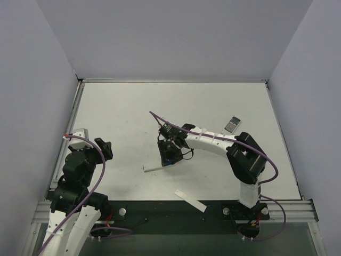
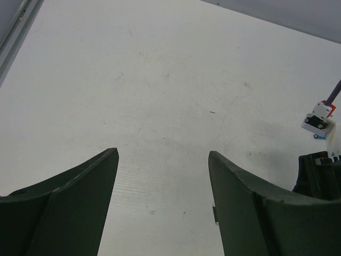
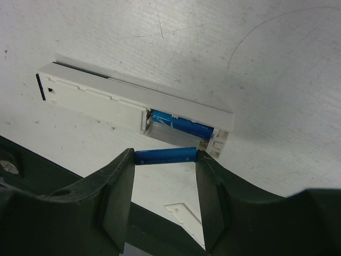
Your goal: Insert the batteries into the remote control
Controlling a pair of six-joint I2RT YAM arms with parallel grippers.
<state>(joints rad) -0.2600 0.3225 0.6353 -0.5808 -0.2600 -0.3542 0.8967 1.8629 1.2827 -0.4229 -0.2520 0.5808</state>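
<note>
Grey walls close round a plain white desk [image 1: 122,106] seen from above. The right arm's fingers [image 1: 171,153] hang low at mid-desk, and the slim white bar-shaped remote control [image 1: 153,168] lies just to their left and partly beneath them. One loose flat white strip [image 1: 190,200], probably the battery cover, lies nearer the arm bases. One wider white-grey remote with a button pad [image 1: 232,124] sits well behind them to the right, and the left arm's fingers [image 1: 105,149] hover far off to their left. From the left wrist, those fingers [image 2: 93,184] stand wide apart with only bare desk between them, holding nothing. From the right wrist, the fingers [image 3: 120,176] are half closed, pinching one small bright blue battery [image 3: 165,156] end to end, just in front of the remote's open compartment [image 3: 176,133]. A second blue battery [image 3: 181,124] lies seated in the slot farther from the fingers, so I count two batteries in all. To seat the held cell well, I judge it should go down parallel to the empty nearer slot, pressing into the spring end first, and be released only once it lies flat.
</note>
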